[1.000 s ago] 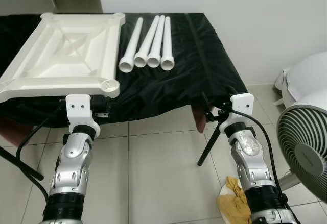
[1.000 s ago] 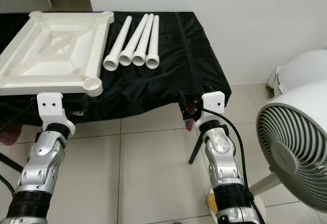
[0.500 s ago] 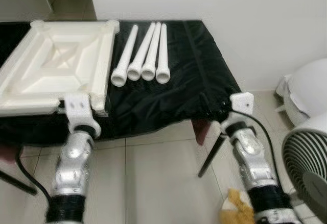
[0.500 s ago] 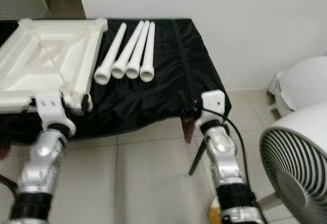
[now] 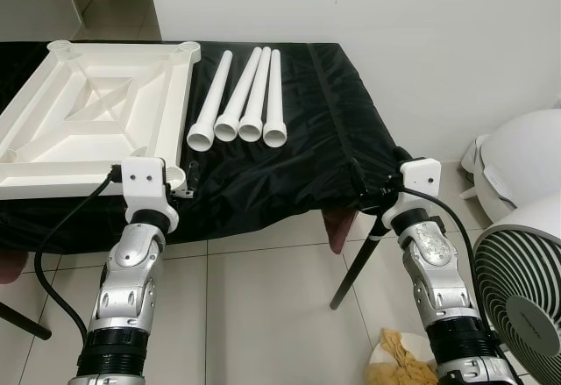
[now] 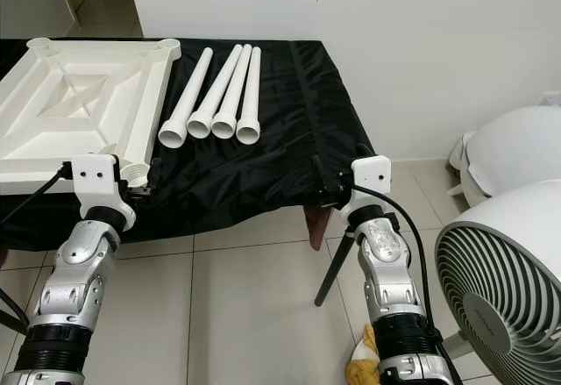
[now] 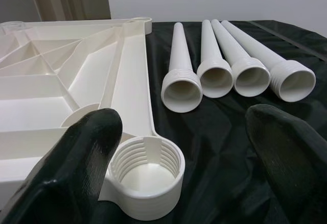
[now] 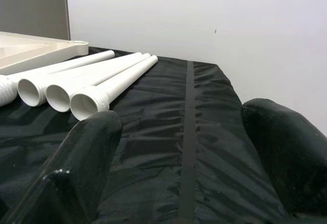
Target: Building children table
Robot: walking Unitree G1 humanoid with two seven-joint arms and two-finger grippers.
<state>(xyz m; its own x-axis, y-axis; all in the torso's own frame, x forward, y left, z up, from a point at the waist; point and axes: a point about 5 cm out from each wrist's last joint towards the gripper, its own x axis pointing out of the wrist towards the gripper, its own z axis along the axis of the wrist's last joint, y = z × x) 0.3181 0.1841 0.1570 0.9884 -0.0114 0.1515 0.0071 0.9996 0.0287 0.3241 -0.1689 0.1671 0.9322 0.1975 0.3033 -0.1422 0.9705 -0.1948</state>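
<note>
Since the earlier frames, both arms have moved nearer the black-draped table's edge [image 5: 289, 201]. Fingers are spread wide on the left gripper [image 7: 179, 147], at one threaded corner socket [image 7: 147, 183] of the single white tabletop [image 5: 96, 113], and the right gripper [image 8: 179, 157]. Four white legs [image 5: 238, 97] lie beyond, side by side.

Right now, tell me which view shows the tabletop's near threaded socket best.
The left wrist view: the threaded socket sits close between the open left claw fingers, with its inner ridges plain. In the eye views it is small and partly behind the left wrist.
</note>
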